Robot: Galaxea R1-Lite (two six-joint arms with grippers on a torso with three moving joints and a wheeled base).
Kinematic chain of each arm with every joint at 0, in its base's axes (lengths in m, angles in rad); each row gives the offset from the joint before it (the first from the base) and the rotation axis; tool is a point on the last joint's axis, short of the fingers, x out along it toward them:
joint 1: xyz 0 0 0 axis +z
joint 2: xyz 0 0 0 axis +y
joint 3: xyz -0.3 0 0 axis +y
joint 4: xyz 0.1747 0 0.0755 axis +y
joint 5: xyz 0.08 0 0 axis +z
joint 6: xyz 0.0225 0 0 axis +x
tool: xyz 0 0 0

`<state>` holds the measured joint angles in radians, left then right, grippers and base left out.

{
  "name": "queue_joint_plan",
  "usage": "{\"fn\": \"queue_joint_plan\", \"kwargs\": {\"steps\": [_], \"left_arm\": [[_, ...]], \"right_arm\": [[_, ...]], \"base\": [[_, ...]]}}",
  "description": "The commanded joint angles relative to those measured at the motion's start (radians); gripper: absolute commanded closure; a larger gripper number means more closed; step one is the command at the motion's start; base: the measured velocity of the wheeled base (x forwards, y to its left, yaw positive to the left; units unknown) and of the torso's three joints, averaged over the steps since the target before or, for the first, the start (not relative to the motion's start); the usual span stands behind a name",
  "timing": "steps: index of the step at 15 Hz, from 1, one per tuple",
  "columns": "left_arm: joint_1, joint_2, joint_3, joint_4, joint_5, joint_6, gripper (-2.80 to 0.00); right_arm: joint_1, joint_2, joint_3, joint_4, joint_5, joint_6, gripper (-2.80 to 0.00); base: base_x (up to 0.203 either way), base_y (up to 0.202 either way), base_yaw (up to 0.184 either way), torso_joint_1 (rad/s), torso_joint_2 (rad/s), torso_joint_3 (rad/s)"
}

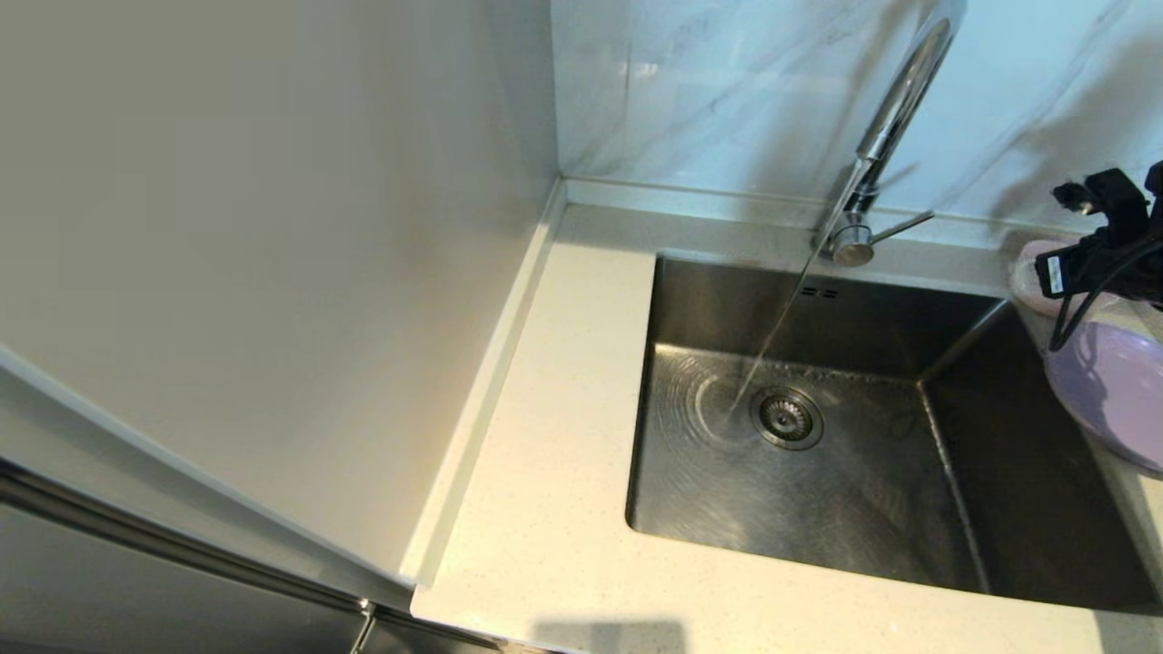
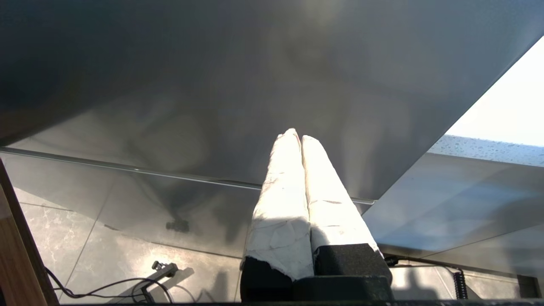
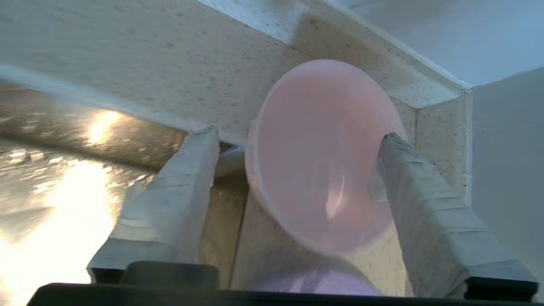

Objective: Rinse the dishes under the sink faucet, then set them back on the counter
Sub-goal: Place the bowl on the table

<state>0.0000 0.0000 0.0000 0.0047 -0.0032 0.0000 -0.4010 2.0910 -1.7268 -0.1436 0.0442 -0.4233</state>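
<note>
Pink bowl (image 3: 318,157) between the spread right pincer (image 3: 299,140) (bowl empty).

The left tool (image 2: 296,136) has two long fingers wrapped in white tape on black bases. The right tool (image 3: 299,140) has the same taped fingers; black cables and a white label are on its wrist.

The sink (image 1: 872,436) is set into the counter (image 1: 545,509), with the faucet (image 1: 886,136) behind its back rim and the drain strainer (image 1: 787,418) on its floor. The bowl (image 1: 1031,272) sits on the counter right of the sink, the plate (image 1: 1113,391) just before it, overhanging the sink's right edge
</note>
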Motion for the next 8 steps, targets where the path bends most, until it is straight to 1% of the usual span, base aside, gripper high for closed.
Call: {"fn": "queue_joint_plan", "kwargs": {"steps": [1,4,5,6,7,8], "left_arm": [[0.0,0.0,0.0,0.0,-0.001,0.0,0.0],[0.0,0.0,0.0,0.0,-0.001,0.0,0.0],[0.0,0.0,0.0,0.0,0.0,0.0,0.0],[0.0,0.0,0.0,0.0,0.0,0.0,0.0],[0.0,0.0,0.0,0.0,-0.001,0.0,0.0],[0.0,0.0,0.0,0.0,0.0,0.0,0.0]], "right_arm": [[-0.019,-0.159,0.067,0.043,0.04,0.016,-2.8],[-0.036,-0.385,0.247,0.087,0.161,0.061,-2.8],[-0.048,-0.459,0.281,0.139,0.195,0.071,-2.8],[-0.055,-0.512,0.29,0.26,0.207,0.08,-2.8],[-0.059,-0.56,0.276,0.47,0.186,0.089,-2.8],[-0.06,-0.608,0.254,0.696,0.118,0.098,-2.8]], "base": [[0.0,0.0,0.0,0.0,0.0,0.0],[0.0,0.0,0.0,0.0,0.0,0.0],[0.0,0.0,0.0,0.0,0.0,0.0],[0.0,0.0,0.0,0.0,0.0,0.0],[0.0,0.0,0.0,0.0,0.0,0.0],[0.0,0.0,0.0,0.0,0.0,0.0]]}}
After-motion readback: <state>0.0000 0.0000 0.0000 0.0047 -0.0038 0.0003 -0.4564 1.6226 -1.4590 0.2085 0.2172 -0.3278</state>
